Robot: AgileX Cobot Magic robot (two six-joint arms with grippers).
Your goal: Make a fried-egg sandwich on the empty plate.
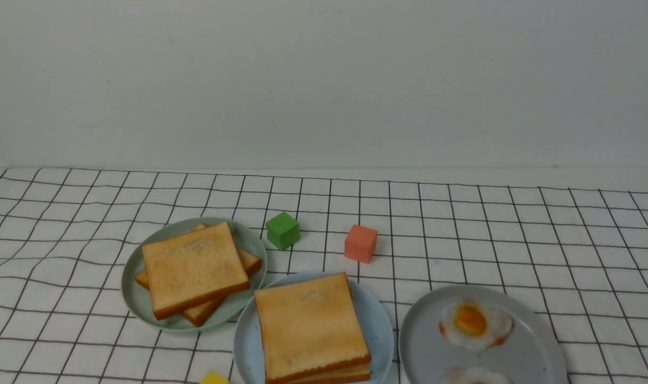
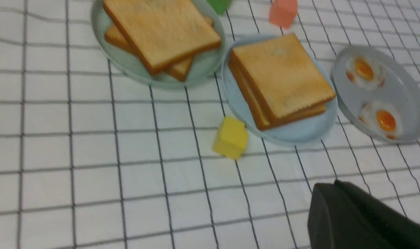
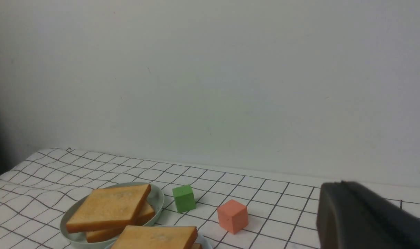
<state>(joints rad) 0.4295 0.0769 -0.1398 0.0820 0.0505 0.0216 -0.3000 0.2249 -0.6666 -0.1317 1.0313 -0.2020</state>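
Observation:
The fried-egg sandwich, two golden toast slices stacked one on the other, lies on the light-blue speckled plate at the front middle. Whatever sits between the slices is hidden. In the left wrist view the same sandwich rests on that plate, and my left gripper hovers over bare cloth well short of it, its black fingers pressed together on nothing. My right gripper is shut and empty too, raised above the table with the sandwich off to its side. Neither gripper shows in the front view.
A pale green plate on the left holds two loose toast slices. A grey plate on the right carries two fried eggs. A green cube, an orange-pink cube and a yellow cube stand on the checked cloth.

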